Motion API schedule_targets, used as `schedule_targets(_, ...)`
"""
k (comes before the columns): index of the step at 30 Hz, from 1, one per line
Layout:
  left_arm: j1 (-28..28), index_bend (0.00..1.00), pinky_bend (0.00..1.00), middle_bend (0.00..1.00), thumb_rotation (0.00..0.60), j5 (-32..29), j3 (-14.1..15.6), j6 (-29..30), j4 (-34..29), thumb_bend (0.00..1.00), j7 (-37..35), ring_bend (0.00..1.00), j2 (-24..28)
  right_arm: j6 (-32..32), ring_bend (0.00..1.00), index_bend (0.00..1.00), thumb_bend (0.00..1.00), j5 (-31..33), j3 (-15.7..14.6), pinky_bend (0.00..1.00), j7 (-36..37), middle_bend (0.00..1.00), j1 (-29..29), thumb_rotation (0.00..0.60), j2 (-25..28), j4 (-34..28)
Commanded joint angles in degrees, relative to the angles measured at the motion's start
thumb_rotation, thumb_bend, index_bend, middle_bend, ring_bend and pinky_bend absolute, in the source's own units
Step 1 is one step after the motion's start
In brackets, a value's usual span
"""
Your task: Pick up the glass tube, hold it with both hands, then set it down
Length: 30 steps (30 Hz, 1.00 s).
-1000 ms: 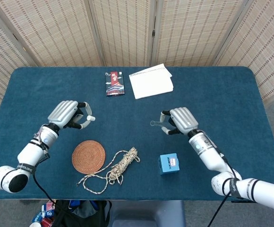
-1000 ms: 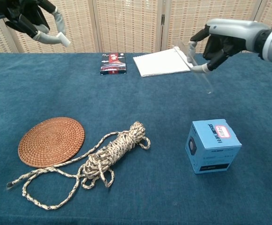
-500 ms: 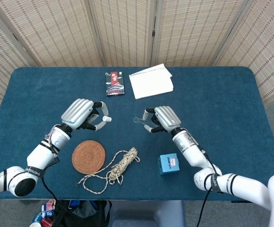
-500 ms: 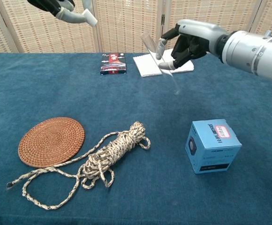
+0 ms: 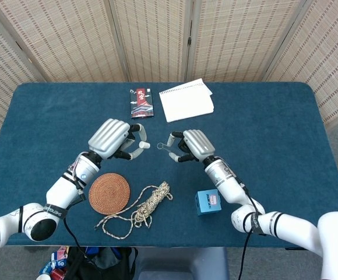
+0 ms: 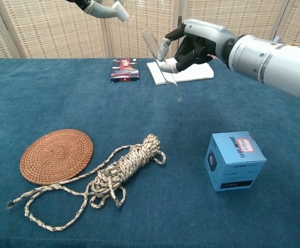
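The glass tube [image 6: 161, 62] is a clear, thin cylinder held above the table, tilted with its open end up and to the left. My right hand [image 6: 192, 43] pinches it near its upper part. In the head view the tube's open end [image 5: 162, 146] pokes out left of the right hand [image 5: 190, 144]. My left hand [image 5: 116, 139] hovers just left of it, holding a small white cap between thumb and fingers, with a small gap to the tube. The chest view shows only the left hand's fingertips [image 6: 106, 8] at the top edge.
On the blue table [image 5: 274, 116] lie a woven round coaster [image 5: 109, 192], a coiled rope [image 5: 144, 205] and a small blue box [image 5: 208, 202] at the front. A white notebook [image 5: 186, 100] and a red-black packet [image 5: 141, 103] lie at the back. Folding screens stand behind.
Both hands have moved inward toward each other over the table's middle. The right hand carried the tube leftward; the left hand came rightward, closing the gap.
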Motion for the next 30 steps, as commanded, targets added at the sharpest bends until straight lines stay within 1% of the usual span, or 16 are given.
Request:
schedule_targets(1,-0.31,0.56,1.00,0.94,0.600,3.62,0.71,0.03,1.32,0.40,-0.29,0.96,-0.33,-0.59,1.00,0.90,0.60,-1.96,-0.69,1.00,1.95,1.00,0.15,0.600,0.54,0.39)
schedule_targets(9,-0.92,0.56,1.00,0.94,0.600,10.48,2.02,-0.01,3.85,0.40,-2.32,0.96,-1.47,-0.91,1.00,0.90,0.60,-4.72,-1.65,1.00,4.67,1.00,0.57,0.600,1.46,0.50)
schedule_targets(16,-1.57,0.57,1.00,0.94,0.600,14.29,2.98,0.61,5.14,0.40,-2.00,0.95,-2.23,-1.55,1.00,0.90,0.60,-5.80,-2.26,1.00,5.64,1.00,1.07,0.600,2.19,-0.05)
schedule_targets(23,-2.30,0.57,1.00,0.94,0.600,15.59,3.51,0.56,5.24,0.40,-1.26,0.95,-2.46,-1.53,1.00,0.90,0.60,-6.03,-2.56,1.00,5.94,1.00,1.44,0.600,2.13,-0.14)
schedule_targets(30,-2.85,0.57,1.00,0.94,0.600,15.29,3.85,0.63,5.35,0.40,0.25,0.95,-2.85,-1.27,1.00,0.91,0.60,-5.94,-2.64,1.00,6.18,1.00,1.57,0.600,2.07,-0.50)
